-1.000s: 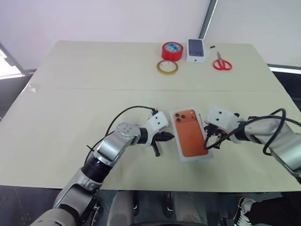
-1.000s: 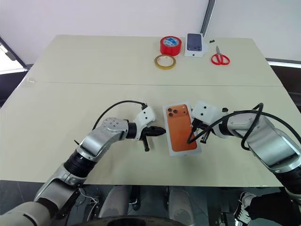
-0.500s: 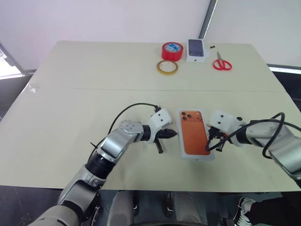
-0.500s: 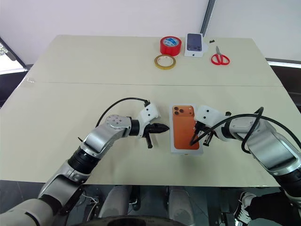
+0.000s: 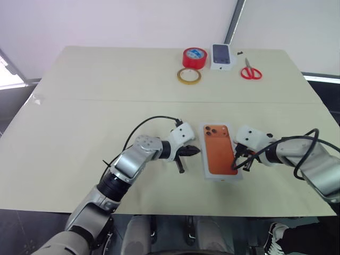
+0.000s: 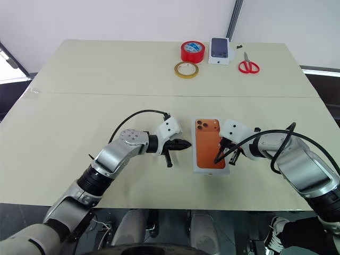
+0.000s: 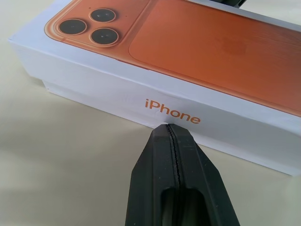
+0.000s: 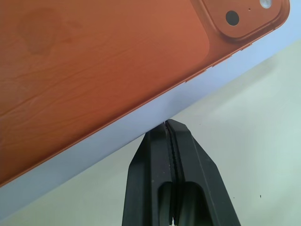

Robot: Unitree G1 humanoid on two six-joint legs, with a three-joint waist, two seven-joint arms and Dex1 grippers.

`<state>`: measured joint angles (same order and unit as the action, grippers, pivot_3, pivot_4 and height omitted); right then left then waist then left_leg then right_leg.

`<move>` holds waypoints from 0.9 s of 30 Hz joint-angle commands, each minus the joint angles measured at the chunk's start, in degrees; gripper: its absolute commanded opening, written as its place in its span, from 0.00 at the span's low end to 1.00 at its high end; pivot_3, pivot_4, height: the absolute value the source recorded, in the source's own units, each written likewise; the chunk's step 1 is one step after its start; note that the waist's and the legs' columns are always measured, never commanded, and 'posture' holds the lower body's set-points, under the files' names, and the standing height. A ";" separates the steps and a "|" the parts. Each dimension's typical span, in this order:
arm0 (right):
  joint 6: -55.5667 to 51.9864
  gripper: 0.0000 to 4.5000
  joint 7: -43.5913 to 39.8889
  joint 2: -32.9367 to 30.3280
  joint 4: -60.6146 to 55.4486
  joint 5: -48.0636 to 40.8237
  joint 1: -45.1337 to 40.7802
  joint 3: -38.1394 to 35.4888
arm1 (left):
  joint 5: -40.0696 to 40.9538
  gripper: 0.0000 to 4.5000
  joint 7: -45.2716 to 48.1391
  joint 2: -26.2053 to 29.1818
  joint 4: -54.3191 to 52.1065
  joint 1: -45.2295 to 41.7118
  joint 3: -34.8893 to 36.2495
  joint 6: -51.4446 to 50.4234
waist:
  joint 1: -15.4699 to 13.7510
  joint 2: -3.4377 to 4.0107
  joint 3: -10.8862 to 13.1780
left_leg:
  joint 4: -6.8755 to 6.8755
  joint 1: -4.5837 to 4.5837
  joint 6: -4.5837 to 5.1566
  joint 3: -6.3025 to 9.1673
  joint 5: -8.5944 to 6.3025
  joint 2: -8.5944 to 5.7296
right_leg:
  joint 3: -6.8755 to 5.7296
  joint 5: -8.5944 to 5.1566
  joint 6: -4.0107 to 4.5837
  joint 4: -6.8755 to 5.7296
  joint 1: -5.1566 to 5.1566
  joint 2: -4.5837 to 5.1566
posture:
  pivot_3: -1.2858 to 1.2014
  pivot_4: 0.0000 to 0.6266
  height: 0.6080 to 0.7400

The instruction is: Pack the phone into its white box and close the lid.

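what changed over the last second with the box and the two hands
The closed box, lid on, turned from a slant to lie square to the table edge, shifting slightly toward the right hand. The left hand followed it in; the right hand eased back at the box's right edge. Both hands remain shut, holding nothing. The tape rolls, scissors and small white box at the far edge stayed put.

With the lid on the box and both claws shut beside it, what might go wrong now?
1. The right claw, shut, sits at the lid's edge; pressing there may tilt or slide the box.
2. The left claw, shut, points at the lid's side; a push could turn the box on the table.
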<state>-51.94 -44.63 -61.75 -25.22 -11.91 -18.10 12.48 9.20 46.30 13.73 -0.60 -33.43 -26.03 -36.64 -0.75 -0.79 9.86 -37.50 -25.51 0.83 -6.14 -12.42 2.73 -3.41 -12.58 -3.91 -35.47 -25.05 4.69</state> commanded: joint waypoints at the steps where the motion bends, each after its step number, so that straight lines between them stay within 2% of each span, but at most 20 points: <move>1: 1.27 0.01 -0.41 0.03 -0.40 0.64 -0.32 -2.29 | -0.08 0.00 0.89 -0.53 -1.12 -0.24 -0.68 1.28 | 0.00 0.00 0.00 | 0.00 0.00 0.00 0.00 0.00 0.00 | 0.00 0.00 0.00 0.00 0.00 0.00 | 0.52 0.24 1.00; 15: 4.08 0.01 -2.05 -1.68 1.78 2.29 -0.03 -4.26 | 0.12 0.00 1.35 1.46 -2.18 0.94 1.02 0.51 | 0.02 0.00 0.00 | -0.02 0.01 0.00 0.00 0.00 -0.01 | 0.00 0.00 0.00 0.00 0.01 0.00 | 0.52 0.24 1.00; 19: 7.09 0.01 -5.17 -2.90 2.56 -0.06 2.13 -9.50 | 3.41 0.00 0.47 1.49 -3.05 0.77 6.18 -1.27 | -0.05 0.00 0.00 | -0.02 0.01 0.00 0.01 0.00 0.00 | -0.01 0.00 0.00 -0.03 0.01 -0.01 | 0.52 0.24 1.00; 23: 10.90 0.01 -10.71 -3.43 -0.28 -4.10 8.07 -15.81 | 5.79 0.00 -1.97 -1.51 -2.30 -2.20 10.17 -2.91 | -0.19 -0.01 0.00 | -0.07 0.04 0.01 0.07 -0.01 0.00 | -0.03 -0.02 -0.04 -0.02 0.11 -0.01 | 0.52 0.24 1.00; 27: 8.28 0.01 -13.67 -2.60 -5.93 -9.35 12.89 -19.22 | 5.37 0.00 -3.22 -4.97 0.38 -5.54 9.45 -2.77 | -0.13 -0.01 0.00 | -0.33 0.02 0.21 0.13 -0.13 0.00 | -0.07 -0.04 -0.09 -0.02 0.26 -0.02 | 0.52 0.24 1.00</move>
<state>-43.09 -57.30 -64.16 -27.69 -19.03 -5.67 -3.97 14.22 43.32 9.64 -0.40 -37.90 -16.24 -39.81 -0.88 -0.80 9.86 -37.90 -25.47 1.10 -6.00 -12.59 2.73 -3.48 -12.62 -4.00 -35.50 -24.74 4.67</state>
